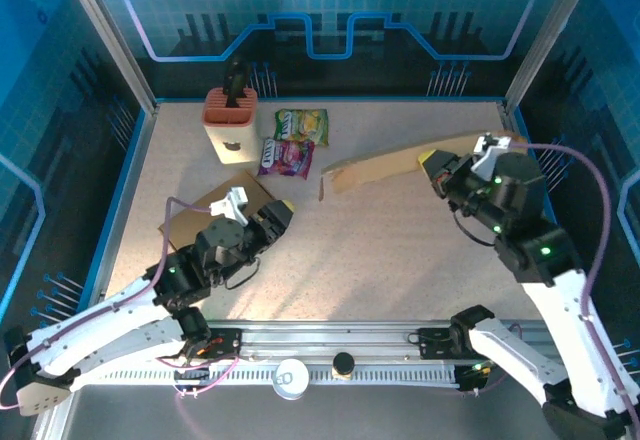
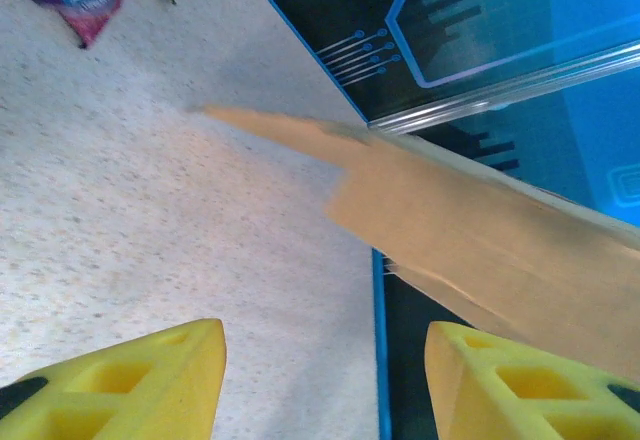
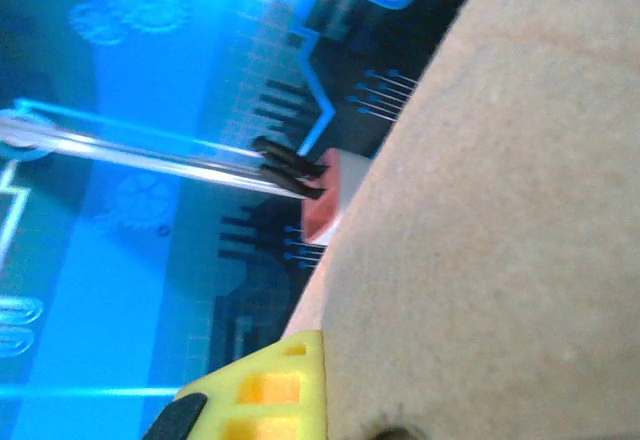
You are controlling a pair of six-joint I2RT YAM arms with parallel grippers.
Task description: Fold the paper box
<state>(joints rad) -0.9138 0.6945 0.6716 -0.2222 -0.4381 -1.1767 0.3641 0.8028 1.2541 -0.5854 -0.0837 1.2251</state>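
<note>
The paper box point(image 1: 385, 165) is a flattened brown cardboard strip, lifted off the table and slanting from the centre up to the right. My right gripper point(image 1: 432, 165) is shut on the middle of it. In the right wrist view the cardboard point(image 3: 500, 240) covers the right side, with one yellow finger point(image 3: 265, 385) pressed against its edge and the other finger hidden behind it. My left gripper point(image 1: 281, 215) stands open over the table, left of centre. Its yellow fingertips point(image 2: 120, 385) are apart with nothing between them, and the box's free end point(image 2: 470, 230) hangs ahead of them.
A second flat brown sheet point(image 1: 195, 215) lies under my left arm. A cream holder with a pink top and black tools point(image 1: 230, 120) stands at the back left, with two snack packets point(image 1: 300, 123) point(image 1: 285, 157) beside it. A blue rim point(image 1: 128, 190) edges the table.
</note>
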